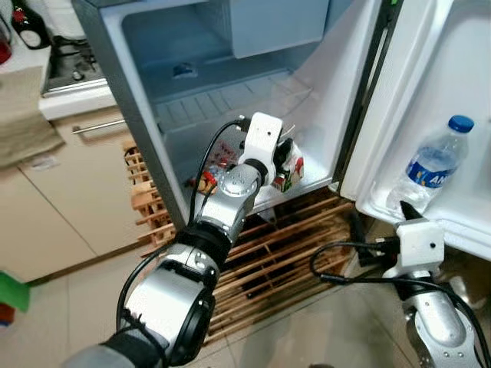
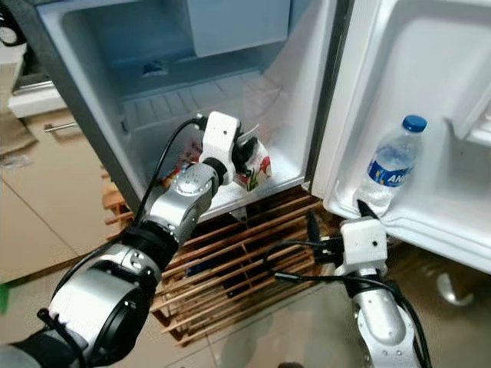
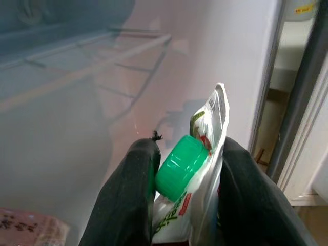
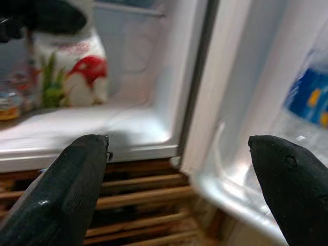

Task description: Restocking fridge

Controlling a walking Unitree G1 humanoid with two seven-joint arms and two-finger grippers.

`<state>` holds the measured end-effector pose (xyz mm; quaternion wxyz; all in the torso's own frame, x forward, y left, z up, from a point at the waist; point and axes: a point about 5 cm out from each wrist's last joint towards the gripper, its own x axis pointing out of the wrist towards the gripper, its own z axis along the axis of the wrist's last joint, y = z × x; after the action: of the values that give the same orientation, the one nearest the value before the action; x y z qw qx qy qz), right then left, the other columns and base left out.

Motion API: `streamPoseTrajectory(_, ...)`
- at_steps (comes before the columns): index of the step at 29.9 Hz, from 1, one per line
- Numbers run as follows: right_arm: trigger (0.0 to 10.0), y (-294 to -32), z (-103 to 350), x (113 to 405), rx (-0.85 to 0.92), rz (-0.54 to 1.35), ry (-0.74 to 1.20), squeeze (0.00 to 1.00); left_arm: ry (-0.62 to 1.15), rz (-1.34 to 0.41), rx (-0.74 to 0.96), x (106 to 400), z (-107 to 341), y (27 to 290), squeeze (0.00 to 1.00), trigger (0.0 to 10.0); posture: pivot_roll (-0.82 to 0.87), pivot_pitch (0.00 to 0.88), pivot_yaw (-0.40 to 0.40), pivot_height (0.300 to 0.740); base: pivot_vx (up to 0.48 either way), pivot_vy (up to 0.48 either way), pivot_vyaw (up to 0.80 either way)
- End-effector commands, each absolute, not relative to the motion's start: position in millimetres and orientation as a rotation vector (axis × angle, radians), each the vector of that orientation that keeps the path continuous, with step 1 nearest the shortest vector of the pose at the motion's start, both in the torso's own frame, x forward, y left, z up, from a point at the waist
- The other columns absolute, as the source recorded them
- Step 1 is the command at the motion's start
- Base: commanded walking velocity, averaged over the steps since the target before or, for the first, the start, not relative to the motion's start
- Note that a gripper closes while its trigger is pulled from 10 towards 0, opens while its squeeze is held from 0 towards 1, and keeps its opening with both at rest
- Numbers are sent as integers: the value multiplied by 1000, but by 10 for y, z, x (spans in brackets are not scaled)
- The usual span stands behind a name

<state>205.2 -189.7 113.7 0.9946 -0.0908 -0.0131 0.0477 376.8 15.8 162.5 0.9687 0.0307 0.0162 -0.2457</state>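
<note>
A small fridge (image 1: 138, 84) stands open on a wooden pallet. My left gripper (image 1: 285, 157) reaches inside, shut on a white pouch (image 1: 294, 172) with red and green print and a green screw cap (image 3: 180, 167); the pouch rests low on the fridge floor near the right inner wall. Both left fingers (image 3: 128, 195) squeeze the pouch's top. My right gripper (image 4: 179, 154) hangs open below the door shelf (image 1: 430, 218), holding nothing. A water bottle (image 1: 434, 165) with a blue cap and label stands in that door shelf.
A wire shelf (image 1: 222, 96) spans the fridge above the pouch. Small packets (image 1: 207, 182) lie on the fridge floor to the left. The wooden pallet (image 1: 284, 261) sits under the fridge. Kitchen cabinets (image 1: 69, 192) and a stove (image 1: 73, 65) stand to the left. Cables (image 1: 345, 272) trail by my right arm.
</note>
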Motion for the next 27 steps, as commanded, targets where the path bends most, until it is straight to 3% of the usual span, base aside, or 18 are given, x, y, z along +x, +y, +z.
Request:
streamPoseTrajectory(1,10000,-1852,1239,2017,-152,116,-40,0,2,-489,91,3840,1723,208,0,10000,-266,75,99,740,0,0,0)
streamPoseTrajectory(13,10000,-1666,1431,1657,-119,212,-5,0,-80,-502,142,3935,1881,342,0,10000,-330,202,93,740,0,0,0)
streamPoseTrajectory(15,10000,-1662,1464,1575,-119,214,17,0,-106,-531,235,3931,1872,366,0,10000,-338,229,90,740,0,0,0)
streamPoseTrajectory(22,10000,-1588,1491,1498,-113,240,40,0,-67,-487,298,3976,1851,476,0,10000,-333,248,80,740,0,0,0)
streamPoseTrajectory(27,10000,-1555,1492,1441,-106,251,64,0,-73,-490,373,3987,1911,400,0,10000,-339,269,80,740,0,0,0)
